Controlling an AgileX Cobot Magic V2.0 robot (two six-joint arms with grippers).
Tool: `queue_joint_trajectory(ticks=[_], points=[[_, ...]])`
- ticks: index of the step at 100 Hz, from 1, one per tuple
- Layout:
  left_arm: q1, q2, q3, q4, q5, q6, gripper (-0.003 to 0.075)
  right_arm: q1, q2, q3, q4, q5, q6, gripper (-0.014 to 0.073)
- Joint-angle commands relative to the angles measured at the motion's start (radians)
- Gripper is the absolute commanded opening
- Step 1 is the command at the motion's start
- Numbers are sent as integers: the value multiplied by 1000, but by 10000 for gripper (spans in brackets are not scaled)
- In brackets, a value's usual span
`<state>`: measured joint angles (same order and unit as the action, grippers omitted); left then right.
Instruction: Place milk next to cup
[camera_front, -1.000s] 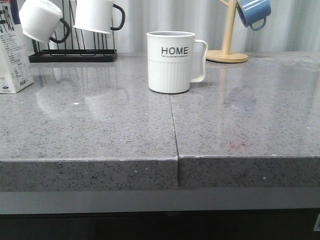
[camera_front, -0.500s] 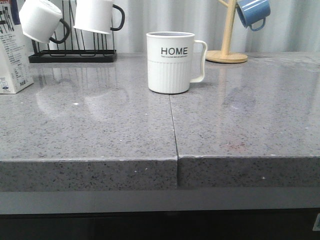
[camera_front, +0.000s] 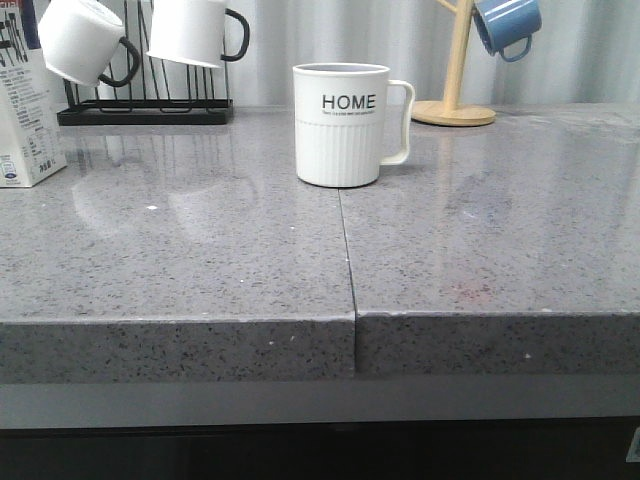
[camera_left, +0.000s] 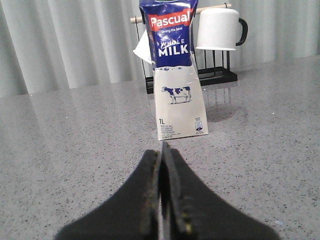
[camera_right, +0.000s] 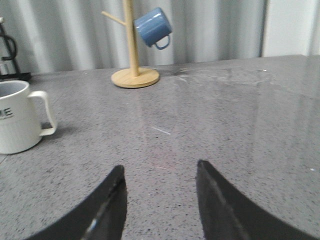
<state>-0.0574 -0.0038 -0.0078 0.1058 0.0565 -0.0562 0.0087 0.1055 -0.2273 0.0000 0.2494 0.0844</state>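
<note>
The milk carton (camera_front: 28, 110) stands upright at the far left of the counter, cut off by the front view's edge. In the left wrist view the milk (camera_left: 176, 75) shows its blue top, cow picture and "1L" mark. My left gripper (camera_left: 161, 150) is shut and empty, low over the counter a short way in front of the carton. The white ribbed "HOME" cup (camera_front: 342, 125) stands mid-counter, handle to the right; it also shows in the right wrist view (camera_right: 17, 117). My right gripper (camera_right: 159, 170) is open and empty over bare counter, to the right of the cup.
A black rack (camera_front: 145, 110) with two white mugs with black handles (camera_front: 195, 30) stands at the back left, behind the milk. A wooden mug tree (camera_front: 455, 100) with a small blue mug (camera_front: 505, 25) stands at the back right. A seam (camera_front: 347, 250) splits the grey counter.
</note>
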Motion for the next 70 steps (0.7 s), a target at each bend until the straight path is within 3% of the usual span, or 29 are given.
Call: queue_joint_trajectory(ticks=[1, 12, 33, 70], points=[[-7, -33, 51, -7, -76, -8, -20, 29, 9, -28, -25, -87, -23, 316], [-7, -33, 51, -7, -76, -8, -20, 36, 9, -28, -31, -87, -23, 209], [-7, -33, 51, -7, -76, -8, -21, 36, 9, -28, -31, -79, -23, -127], [-7, -33, 51, -7, -76, -8, -20, 36, 9, -28, -31, -80, -23, -122]])
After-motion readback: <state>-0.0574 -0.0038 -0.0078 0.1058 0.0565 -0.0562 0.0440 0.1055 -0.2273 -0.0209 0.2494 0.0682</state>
